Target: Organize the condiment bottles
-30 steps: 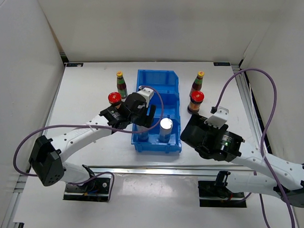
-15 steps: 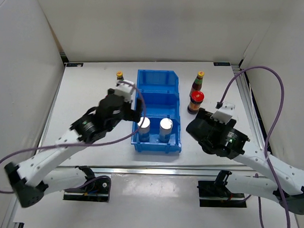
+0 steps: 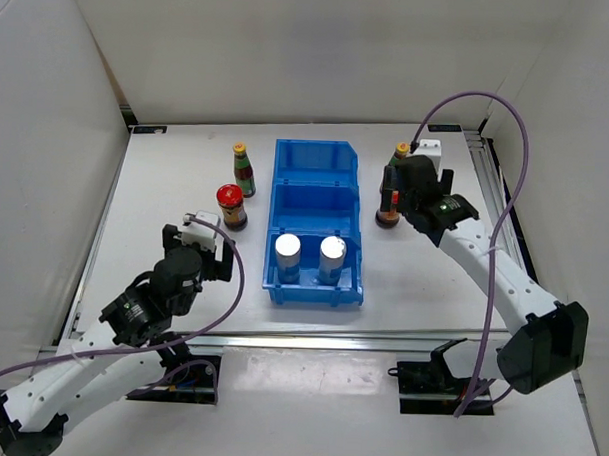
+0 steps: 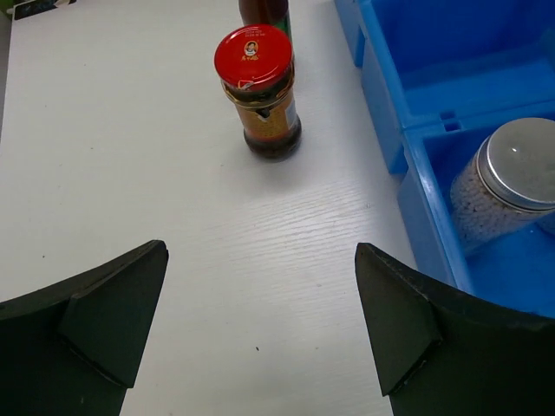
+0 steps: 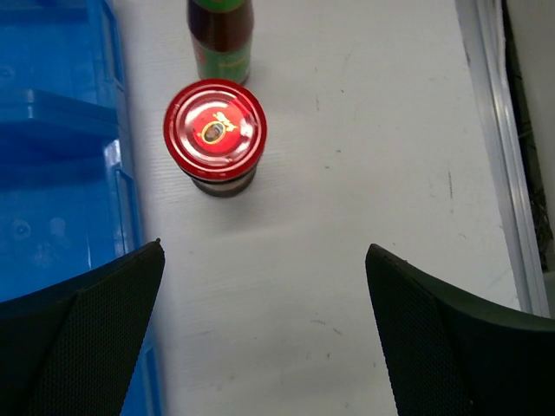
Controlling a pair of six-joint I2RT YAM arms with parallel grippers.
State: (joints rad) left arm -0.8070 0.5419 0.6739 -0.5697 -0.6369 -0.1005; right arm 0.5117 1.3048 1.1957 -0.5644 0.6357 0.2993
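Observation:
Two white bottles with silver caps point(image 3: 287, 249) point(image 3: 333, 249) stand side by side in the near compartment of the blue bin point(image 3: 317, 163). One of them shows in the left wrist view point(image 4: 520, 165). A red-lidded dark jar point(image 3: 230, 200) and a slim yellow-capped bottle point(image 3: 244, 166) stand left of the bin. My left gripper point(image 3: 198, 240) is open and empty, near and left of that jar point(image 4: 256, 61). A second red-lidded jar point(image 3: 387, 217) and slim bottle point(image 3: 400, 151) stand right of the bin. My right gripper point(image 3: 390, 196) hangs open over that jar point(image 5: 214, 130), which lies ahead of its fingers point(image 5: 87, 329).
The bin's middle and far compartments hold nothing; its blue wall runs down the left of the right wrist view point(image 5: 52, 130). A metal rail point(image 5: 499, 147) borders the table on the right. White walls enclose the table on three sides.
My left arm has drawn back from the bin to the near left, leaving a white bottle in the near compartment. My right arm has swung away to the far right jar.

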